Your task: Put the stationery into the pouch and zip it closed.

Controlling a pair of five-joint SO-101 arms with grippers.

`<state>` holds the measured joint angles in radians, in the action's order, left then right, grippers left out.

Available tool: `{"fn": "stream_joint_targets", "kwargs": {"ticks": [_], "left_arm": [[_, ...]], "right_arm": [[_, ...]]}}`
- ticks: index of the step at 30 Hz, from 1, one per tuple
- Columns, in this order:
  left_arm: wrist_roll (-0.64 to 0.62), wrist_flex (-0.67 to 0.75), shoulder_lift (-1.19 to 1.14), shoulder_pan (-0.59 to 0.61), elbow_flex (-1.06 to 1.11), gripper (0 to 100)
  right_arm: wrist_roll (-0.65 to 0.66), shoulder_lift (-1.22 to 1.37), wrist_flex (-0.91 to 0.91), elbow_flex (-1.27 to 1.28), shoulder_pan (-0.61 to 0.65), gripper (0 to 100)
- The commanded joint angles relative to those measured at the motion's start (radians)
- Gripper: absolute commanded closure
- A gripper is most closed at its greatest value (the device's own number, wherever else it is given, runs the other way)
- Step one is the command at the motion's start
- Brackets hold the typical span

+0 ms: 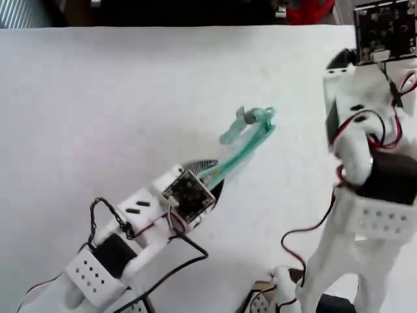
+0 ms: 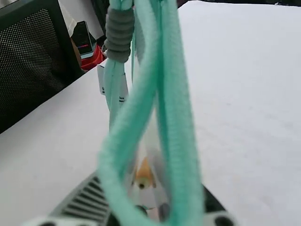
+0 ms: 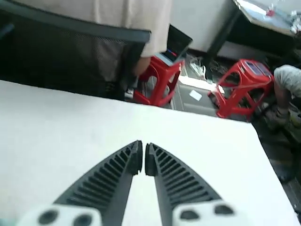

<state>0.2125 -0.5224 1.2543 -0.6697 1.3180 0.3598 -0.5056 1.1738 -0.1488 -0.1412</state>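
1. Your left tool (image 1: 210, 175) clamps the mint-green fabric pouch (image 1: 246, 145) by one end, edge-up over the white counter (image 1: 98, 98), likely to present its grey zip tab (image 1: 248, 116).
2. Your right tool (image 3: 143, 157) hangs all but closed, empty, well apart.

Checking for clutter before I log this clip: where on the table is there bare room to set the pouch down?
Bare: the wide stretch of table from its far edge down to the left arm, and the strip between the pouch and the right arm. Crowded: the near edge with cables, and around the left tool holding the pouch.
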Motion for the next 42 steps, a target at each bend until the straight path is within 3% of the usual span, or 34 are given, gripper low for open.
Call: {"fn": "stream_joint_targets", "kwargs": {"ticks": [1,5,10,17,21,27,33,42], "left_arm": [[-0.008,-0.02,0.015,-0.045,0.037,98],[-0.006,-0.029,0.016,-0.044,0.035,98],[-0.005,-0.035,0.016,-0.021,0.02,98],[-0.006,-0.325,0.016,-0.016,-0.233,98],[0.034,-0.466,0.012,-0.019,-0.374,98],[0.114,-0.655,0.012,-0.019,-0.551,98],[0.114,-0.71,0.013,-0.018,-0.615,98],[0.163,-0.914,0.012,-0.018,-0.891,98]], "right_arm": [[0.0,-0.013,-0.191,0.218,-0.061,98.0],[0.006,-0.015,-0.309,0.393,-0.09,98.0],[0.147,-0.015,-0.375,0.575,-0.058,98.0],[0.282,-0.047,-0.47,0.812,0.016,98.0],[0.321,-0.246,-0.458,0.95,0.084,98.0],[0.322,-0.831,-0.213,1.103,0.173,98.0],[0.282,-1.294,0.101,1.112,0.383,98.1],[0.075,-1.17,0.278,0.776,0.659,97.6]]}}
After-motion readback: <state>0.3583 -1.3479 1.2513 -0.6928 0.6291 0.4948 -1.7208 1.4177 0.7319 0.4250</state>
